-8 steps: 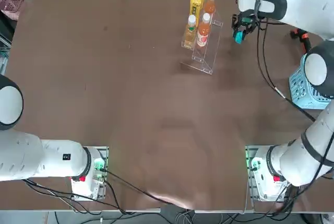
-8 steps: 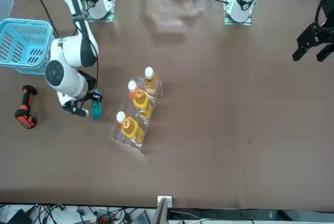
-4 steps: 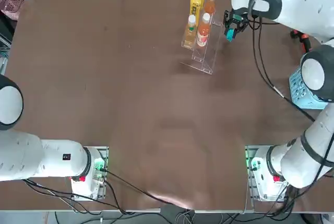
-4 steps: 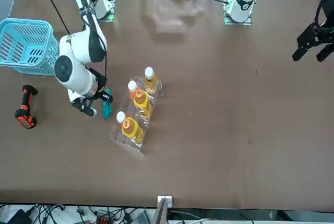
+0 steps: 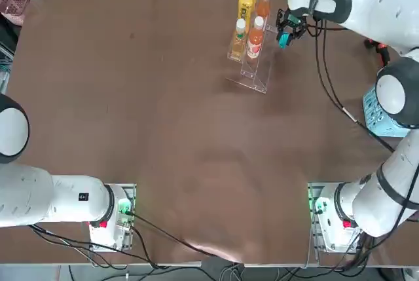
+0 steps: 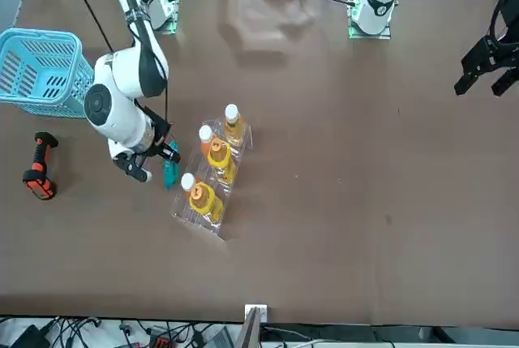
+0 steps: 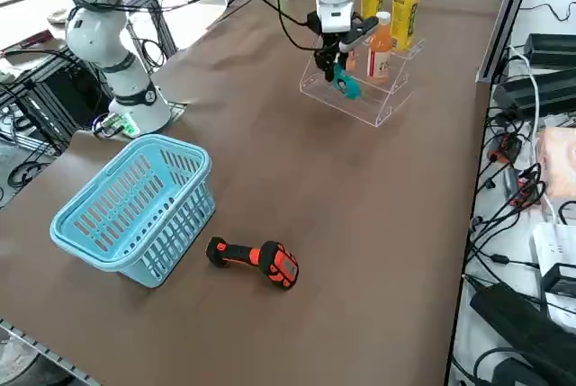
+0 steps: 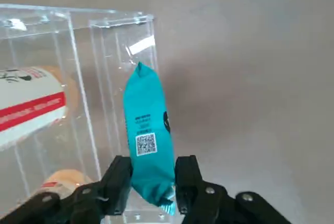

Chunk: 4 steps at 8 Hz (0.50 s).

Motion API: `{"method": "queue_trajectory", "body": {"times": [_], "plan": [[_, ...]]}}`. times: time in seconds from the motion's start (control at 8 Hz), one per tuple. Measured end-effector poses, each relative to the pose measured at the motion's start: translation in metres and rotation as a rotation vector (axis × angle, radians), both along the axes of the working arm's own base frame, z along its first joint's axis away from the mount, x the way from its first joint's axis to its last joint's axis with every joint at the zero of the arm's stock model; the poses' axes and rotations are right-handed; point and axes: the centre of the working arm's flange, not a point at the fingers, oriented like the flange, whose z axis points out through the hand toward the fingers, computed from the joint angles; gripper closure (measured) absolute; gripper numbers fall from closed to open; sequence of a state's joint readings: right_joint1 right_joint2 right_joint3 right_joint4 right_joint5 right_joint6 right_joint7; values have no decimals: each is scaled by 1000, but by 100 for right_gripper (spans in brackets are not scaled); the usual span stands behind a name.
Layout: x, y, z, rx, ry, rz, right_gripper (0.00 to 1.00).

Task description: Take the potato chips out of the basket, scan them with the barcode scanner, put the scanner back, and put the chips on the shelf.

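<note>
My right gripper (image 8: 152, 179) is shut on the potato chips (image 8: 149, 144), a flat teal packet with a small square code on it. The gripper (image 5: 285, 32) holds the chips (image 5: 283, 40) just beside the right end of the shelf (image 5: 256, 74), a clear stepped stand carrying orange and yellow bottles. Seen from the front, the chips (image 6: 169, 173) hang next to the shelf (image 6: 197, 212). From the side, the packet (image 7: 346, 86) is in front of the shelf's lower step (image 7: 364, 109). The barcode scanner (image 7: 255, 260) lies on the table beside the light blue basket (image 7: 135, 208).
Several bottles (image 5: 255, 37) stand on the shelf's tiers, some yellow, some orange with white caps. The basket (image 6: 40, 70) and scanner (image 6: 39, 168) sit at the table's right side, behind my arm. Cables run along the table's far edge.
My right gripper carried the chips leftward across the table and a little farther from the bases, from open table space to right beside the shelf's end. The grip stayed shut.
</note>
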<state>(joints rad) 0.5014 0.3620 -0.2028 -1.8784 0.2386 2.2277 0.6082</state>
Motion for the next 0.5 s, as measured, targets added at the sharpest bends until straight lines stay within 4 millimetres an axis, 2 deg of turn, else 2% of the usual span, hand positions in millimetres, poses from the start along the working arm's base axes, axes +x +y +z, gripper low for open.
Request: {"method": "queue_trajectory", "body": {"times": [0.25,0.5], "plan": [[-1,16,-7,-1,-22,1,56],[1,20,-11,0,-47,1,55]]}}
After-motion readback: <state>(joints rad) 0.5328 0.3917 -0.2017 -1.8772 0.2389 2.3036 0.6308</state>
